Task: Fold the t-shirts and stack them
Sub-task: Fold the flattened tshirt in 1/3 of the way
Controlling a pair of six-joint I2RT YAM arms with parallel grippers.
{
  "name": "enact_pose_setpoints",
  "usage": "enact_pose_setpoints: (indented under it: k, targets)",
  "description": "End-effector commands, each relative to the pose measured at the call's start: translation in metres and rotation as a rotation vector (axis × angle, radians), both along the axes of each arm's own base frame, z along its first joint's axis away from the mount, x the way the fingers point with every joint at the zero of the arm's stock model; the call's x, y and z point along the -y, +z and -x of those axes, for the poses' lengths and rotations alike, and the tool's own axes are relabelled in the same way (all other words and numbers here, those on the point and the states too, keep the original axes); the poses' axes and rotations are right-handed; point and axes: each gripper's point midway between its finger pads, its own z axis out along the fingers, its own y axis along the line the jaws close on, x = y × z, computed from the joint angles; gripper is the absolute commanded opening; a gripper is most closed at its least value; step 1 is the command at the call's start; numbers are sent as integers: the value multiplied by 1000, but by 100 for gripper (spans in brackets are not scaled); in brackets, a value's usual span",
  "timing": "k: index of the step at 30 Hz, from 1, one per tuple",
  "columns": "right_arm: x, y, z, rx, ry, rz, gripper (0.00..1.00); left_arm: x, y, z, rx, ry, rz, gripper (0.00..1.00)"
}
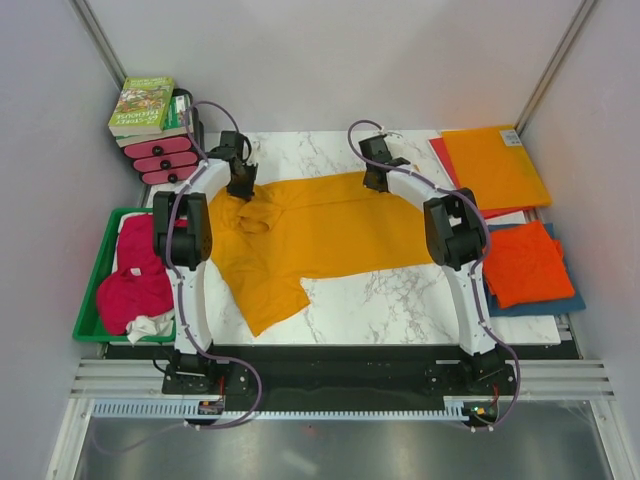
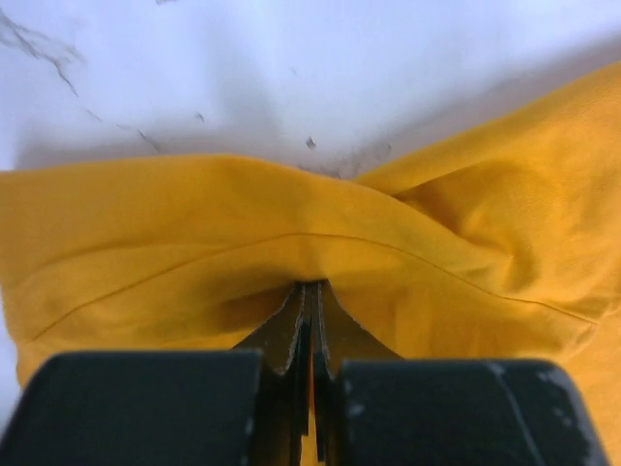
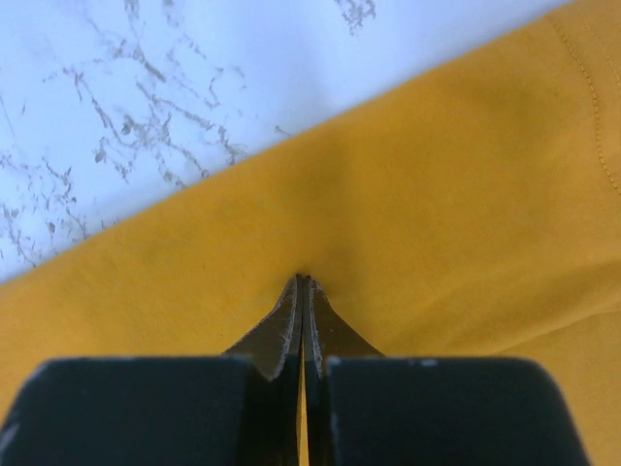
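Note:
A golden-orange t-shirt (image 1: 310,235) lies spread on the marble table (image 1: 420,295), one sleeve pointing toward the near edge. My left gripper (image 1: 241,188) is shut on its far left edge, where the cloth bunches up. In the left wrist view the jaws (image 2: 310,286) pinch a fold of the shirt (image 2: 194,223). My right gripper (image 1: 377,180) is shut on the far edge further right. In the right wrist view it (image 3: 303,280) pinches the flat cloth (image 3: 437,194) near its edge. A folded red-orange t-shirt (image 1: 525,262) lies on a blue one (image 1: 540,305) at the right.
A green tray (image 1: 92,290) at the left holds crumpled magenta-pink shirts (image 1: 140,280). Stiff orange (image 1: 495,165) and red (image 1: 445,155) sheets lie at the back right. Books and pink boxes (image 1: 150,125) are stacked at the back left. Grey walls close in both sides.

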Motion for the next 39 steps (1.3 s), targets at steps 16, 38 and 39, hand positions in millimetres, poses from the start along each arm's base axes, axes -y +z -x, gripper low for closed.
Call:
enact_pose_setpoints:
  k: [16,38,39]
  targets:
    - [38,-9,1,-21,-61,-46,9,11,51,-75,165,-35,-30,32]
    - [-248,87,86,136,662,-195,54,3,37,-56,137,-18,-52,33]
    - [-252,90,87,143,666,-194,54,3,35,-56,132,-17,-51,33]
